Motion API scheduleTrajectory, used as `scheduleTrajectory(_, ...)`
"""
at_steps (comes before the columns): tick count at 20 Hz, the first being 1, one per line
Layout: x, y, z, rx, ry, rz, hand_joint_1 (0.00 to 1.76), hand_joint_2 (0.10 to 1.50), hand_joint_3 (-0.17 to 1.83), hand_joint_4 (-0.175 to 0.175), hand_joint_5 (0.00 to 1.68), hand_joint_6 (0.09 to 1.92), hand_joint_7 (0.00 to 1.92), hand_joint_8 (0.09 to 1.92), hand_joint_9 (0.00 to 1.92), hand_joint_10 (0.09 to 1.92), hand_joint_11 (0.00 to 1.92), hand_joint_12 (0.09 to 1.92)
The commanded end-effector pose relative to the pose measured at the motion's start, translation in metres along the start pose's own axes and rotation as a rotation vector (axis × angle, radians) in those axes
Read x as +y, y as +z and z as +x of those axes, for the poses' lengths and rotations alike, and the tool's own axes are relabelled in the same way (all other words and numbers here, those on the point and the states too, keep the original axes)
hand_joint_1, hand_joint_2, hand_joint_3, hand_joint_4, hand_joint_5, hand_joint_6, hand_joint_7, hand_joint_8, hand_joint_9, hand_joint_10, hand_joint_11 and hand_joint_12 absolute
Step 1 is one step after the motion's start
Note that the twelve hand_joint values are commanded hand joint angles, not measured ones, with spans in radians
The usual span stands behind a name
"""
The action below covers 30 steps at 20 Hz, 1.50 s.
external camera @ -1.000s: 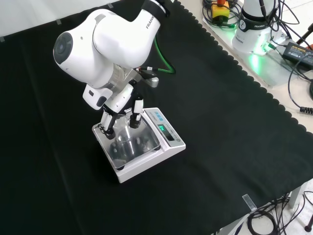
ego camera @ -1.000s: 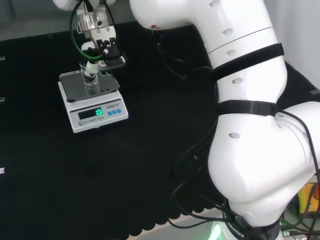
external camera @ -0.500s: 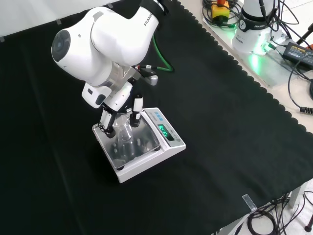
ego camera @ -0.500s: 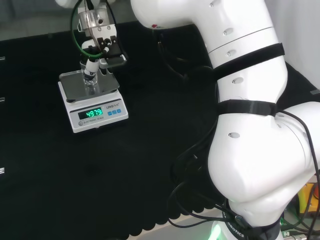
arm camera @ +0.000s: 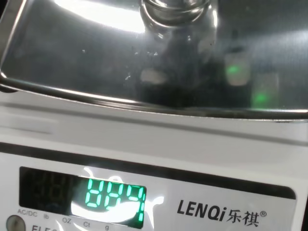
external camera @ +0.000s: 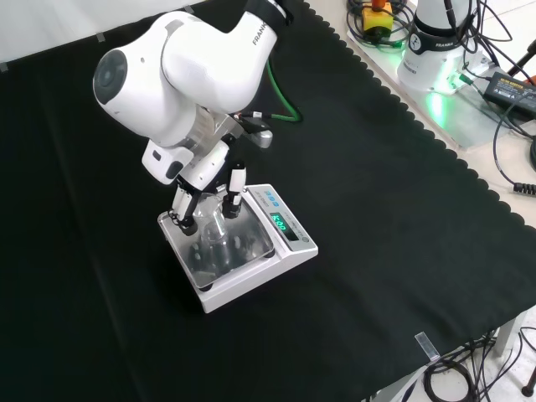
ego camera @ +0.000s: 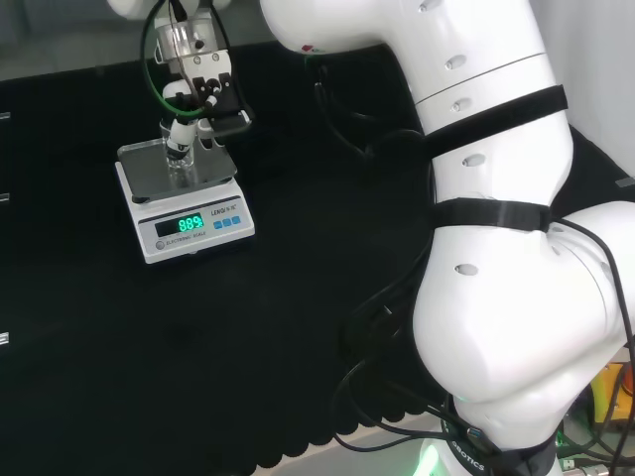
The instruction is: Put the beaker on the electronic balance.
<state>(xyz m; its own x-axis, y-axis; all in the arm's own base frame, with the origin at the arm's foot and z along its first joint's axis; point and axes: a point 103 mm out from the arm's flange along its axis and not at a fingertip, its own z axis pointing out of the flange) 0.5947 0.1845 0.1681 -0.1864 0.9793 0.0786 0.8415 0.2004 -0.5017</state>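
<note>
On one balance (external camera: 289, 251): one beaker (external camera: 215, 233), robot hand (external camera: 205, 180) gripping.

The head camera is looking over the arm (ego camera: 486, 198); the front one is facing down; the wrist one is sitting close. All are sharing the balance (ego camera: 184, 203) (external camera: 243, 251) (arm camera: 154, 144).

The small clear glass beaker (external camera: 215, 235) stands on the white electronic balance's steel pan (external camera: 244, 248). The black-and-white robot hand (external camera: 203, 188) sits at the beaker's 12 o'clock, front view.
</note>
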Motion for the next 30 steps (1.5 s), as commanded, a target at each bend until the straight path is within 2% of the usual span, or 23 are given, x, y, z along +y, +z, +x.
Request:
scheduleTrajectory(1,0.001,0.01,-0.003,-0.031,0.022,-0.042,0.98,1.08,-0.17,-0.175,0.35,0.75,0.63,1.0,1.32,0.73,1.5,0.73)
scheduleTrajectory(5,0.001,0.015,-0.006,-0.051,0.033,-0.079,0.91,1.04,-0.17,-0.173,0.32,0.73,0.64,1.0,1.31,0.73,1.49,0.74)
scheduleTrajectory(10,-0.003,0.011,-0.008,-0.055,0.042,-0.129,0.67,0.93,-0.17,-0.161,0.33,0.69,0.62,1.0,1.16,0.78,1.34,0.86)
scheduleTrajectory(17,-0.006,0.01,-0.005,-0.061,0.043,-0.147,0.54,0.88,-0.17,-0.146,0.25,0.54,0.51,1.02,1.0,0.82,1.19,0.97)
scheduleTrajectory(20,-0.006,0.011,-0.002,-0.08,0.065,-0.165,0.5,0.86,-0.17,-0.139,0.2,0.37,0.41,1.03,0.91,0.86,1.13,1.02)
scheduleTrajectory(22,-0.009,0.008,-0.003,-0.093,0.07,-0.216,0.48,0.85,-0.17,-0.135,0.18,0.28,0.35,1.02,0.87,0.88,1.1,1.03)
scheduleTrajectory(23,-0.01,0.004,0.0,-0.093,0.125,-0.233,0.47,0.85,-0.17,-0.134,0.18,0.25,0.33,1.02,0.86,0.89,1.09,1.04)
scheduleTrajectory(26,-0.019,-0.008,-0.001,-0.06,0.154,-0.283,0.45,0.84,-0.17,-0.131,0.19,0.17,0.28,1.0,0.85,0.89,1.07,1.05)
scheduleTrajectory(28,-0.028,-0.015,-0.009,-0.027,0.133,-0.306,0.45,0.84,-0.17,-0.131,0.19,0.16,0.28,1.0,0.85,0.89,1.07,1.05)
scheduleTrajectory(30,-0.041,-0.02,-0.022,-0.009,0.139,-0.316,0.45,0.84,-0.16,-0.131,0.19,0.15,0.28,1.0,0.85,0.9,1.07,1.05)
